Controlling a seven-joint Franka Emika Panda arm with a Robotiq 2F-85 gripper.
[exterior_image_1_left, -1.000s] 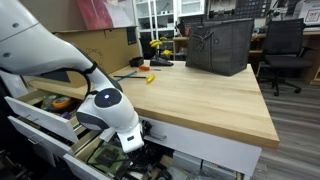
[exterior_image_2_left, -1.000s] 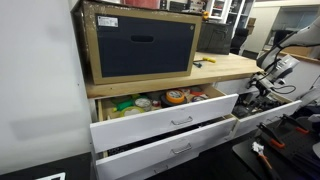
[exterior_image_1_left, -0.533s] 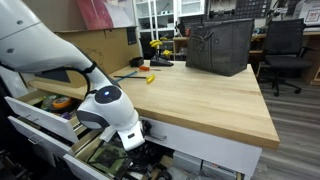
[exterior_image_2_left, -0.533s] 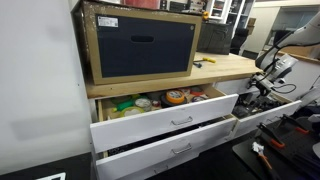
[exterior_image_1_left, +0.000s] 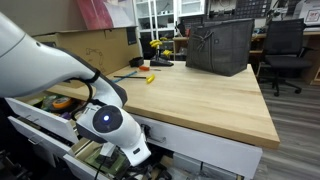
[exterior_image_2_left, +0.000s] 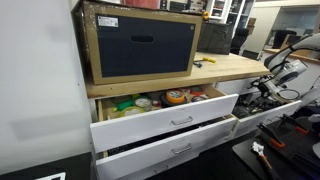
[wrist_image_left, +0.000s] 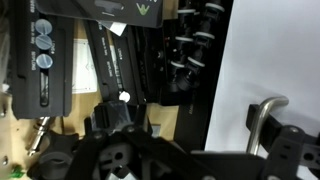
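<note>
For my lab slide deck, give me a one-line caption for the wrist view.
Open hand hovering over dark tools, beside a white drawer front with a metal handle.

Even, fairly bright indoor light falls from above on the pale wooden desk (exterior_image_1_left: 200, 95) in both exterior views, leaving only soft, faint shadows. The open drawers (exterior_image_2_left: 170, 118) below it lie in shade. The white robot arm (exterior_image_1_left: 45, 65), close to the lens, looks slightly soft. The wrist view is dim and grainy, except for a washed-out white panel (wrist_image_left: 265, 60) on its right. Nearby parts there are blurred.
</note>
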